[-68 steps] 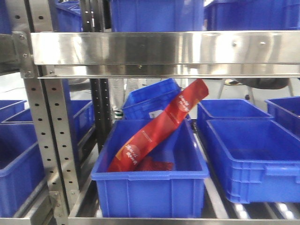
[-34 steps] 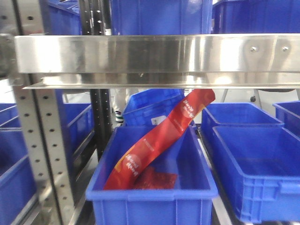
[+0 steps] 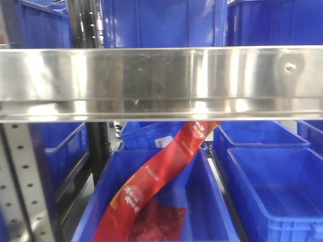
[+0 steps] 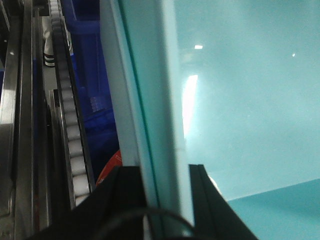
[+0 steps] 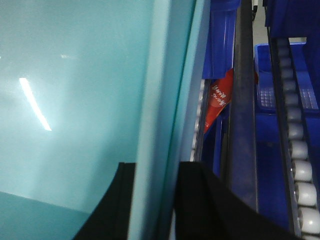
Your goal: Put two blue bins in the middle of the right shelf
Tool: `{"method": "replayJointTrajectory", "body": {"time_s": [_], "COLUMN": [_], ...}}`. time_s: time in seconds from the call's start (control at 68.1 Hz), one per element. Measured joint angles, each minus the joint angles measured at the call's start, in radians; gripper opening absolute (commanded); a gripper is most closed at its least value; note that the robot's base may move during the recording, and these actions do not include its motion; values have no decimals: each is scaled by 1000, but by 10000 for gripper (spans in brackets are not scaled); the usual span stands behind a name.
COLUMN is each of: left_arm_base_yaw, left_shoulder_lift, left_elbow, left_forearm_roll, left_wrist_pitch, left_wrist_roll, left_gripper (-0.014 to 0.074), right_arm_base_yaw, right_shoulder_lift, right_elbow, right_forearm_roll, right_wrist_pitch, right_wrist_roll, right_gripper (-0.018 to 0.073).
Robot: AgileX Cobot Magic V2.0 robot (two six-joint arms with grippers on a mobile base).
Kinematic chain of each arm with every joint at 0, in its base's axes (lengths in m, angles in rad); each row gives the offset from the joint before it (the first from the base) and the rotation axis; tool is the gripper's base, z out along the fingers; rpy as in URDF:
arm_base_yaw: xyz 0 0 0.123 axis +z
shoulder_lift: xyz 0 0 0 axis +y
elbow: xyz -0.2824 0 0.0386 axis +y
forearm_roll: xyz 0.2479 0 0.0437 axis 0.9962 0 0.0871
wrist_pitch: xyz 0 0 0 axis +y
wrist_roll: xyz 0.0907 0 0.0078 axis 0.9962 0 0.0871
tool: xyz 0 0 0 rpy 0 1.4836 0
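A pale cyan blue bin fills the left wrist view, and my left gripper is shut on its thick rim, one black finger on each side of the wall. The right wrist view shows the same pale cyan plastic, with my right gripper shut on the opposite rim. Whether this is one bin or two nested I cannot tell. The rack's broad brushed-steel front rail crosses the front view, very close. Bin and grippers are out of the front view.
Dark royal-blue bins stand above the rail and below it. One lower bin holds a long red packet. White roller tracks run beside the cyan bin. A perforated upright stands at the left.
The steel rail has grown larger and dropped lower in the front view. The bins below have slid down and the upright has shifted left, as the camera closed in on the rack.
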Motion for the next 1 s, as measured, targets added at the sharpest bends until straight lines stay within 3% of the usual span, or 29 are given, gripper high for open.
{"method": "replayJointTrajectory", "body": {"time_s": [0.998], "left_arm_base_yaw": [0], "left_shoulder_lift": [0], "left_elbow": [0], "left_forearm_roll": [4], "left_wrist_pitch": [-131], "left_wrist_roll": [9], "left_gripper": [-111], "right_arm_base_yaw": [-2], "right_shoulder_lift": [0], "right_elbow": [-2], "right_forearm_roll": [-2], "right_wrist_pitch": [-28], "right_wrist_roll": [2], "right_gripper": [-155]}}
